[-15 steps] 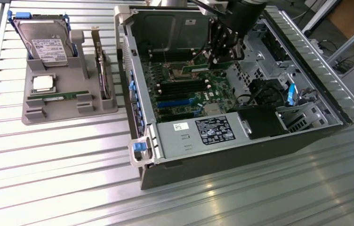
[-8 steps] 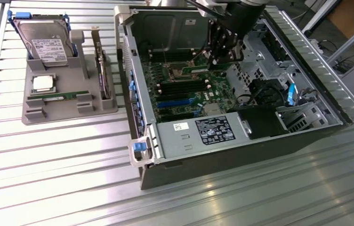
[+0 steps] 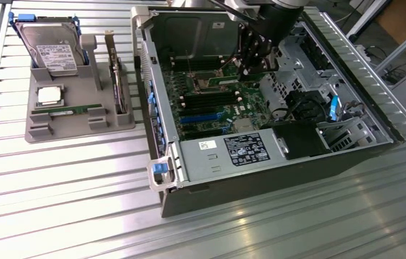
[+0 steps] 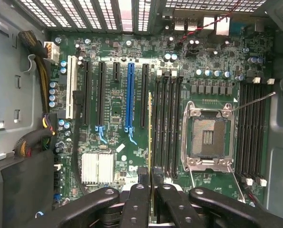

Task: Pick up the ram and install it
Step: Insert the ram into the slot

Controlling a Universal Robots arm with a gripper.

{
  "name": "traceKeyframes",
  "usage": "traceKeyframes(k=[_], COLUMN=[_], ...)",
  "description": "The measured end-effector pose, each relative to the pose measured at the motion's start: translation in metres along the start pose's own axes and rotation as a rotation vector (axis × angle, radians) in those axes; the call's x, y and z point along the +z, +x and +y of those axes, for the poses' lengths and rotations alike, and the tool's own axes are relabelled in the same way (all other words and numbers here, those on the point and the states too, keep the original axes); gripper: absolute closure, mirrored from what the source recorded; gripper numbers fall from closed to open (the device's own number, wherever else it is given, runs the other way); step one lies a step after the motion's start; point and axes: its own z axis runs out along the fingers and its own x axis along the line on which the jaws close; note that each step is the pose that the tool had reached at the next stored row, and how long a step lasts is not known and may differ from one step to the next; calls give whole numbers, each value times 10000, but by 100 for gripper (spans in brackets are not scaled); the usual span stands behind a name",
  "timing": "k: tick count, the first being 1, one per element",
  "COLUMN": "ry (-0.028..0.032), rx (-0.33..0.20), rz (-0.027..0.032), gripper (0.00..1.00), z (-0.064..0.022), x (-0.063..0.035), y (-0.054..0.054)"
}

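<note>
Ram held edge-on above the memory slots
The pincer is nearly closed on the thin stick inside the case, near the processor socket. The stick is best kept parallel to one slot, centred between its latches, and pressed down evenly.

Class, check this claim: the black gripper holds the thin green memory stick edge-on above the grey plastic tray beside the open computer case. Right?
Wrong place. The black gripper holds the thin green memory stick edge-on above the green motherboard inside the open computer case, not above the grey plastic tray beside it. The wrist view shows this.
</note>
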Motion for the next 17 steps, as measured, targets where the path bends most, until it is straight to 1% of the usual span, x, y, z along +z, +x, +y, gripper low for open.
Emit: traceKeyframes(k=[14,15,17], ry=[0,0,0], rx=[0,0,0], rz=[0,-1,0], gripper=[87,87,87], z=[-2,-4,-4], x=[51,101,106], y=[2,4,4])
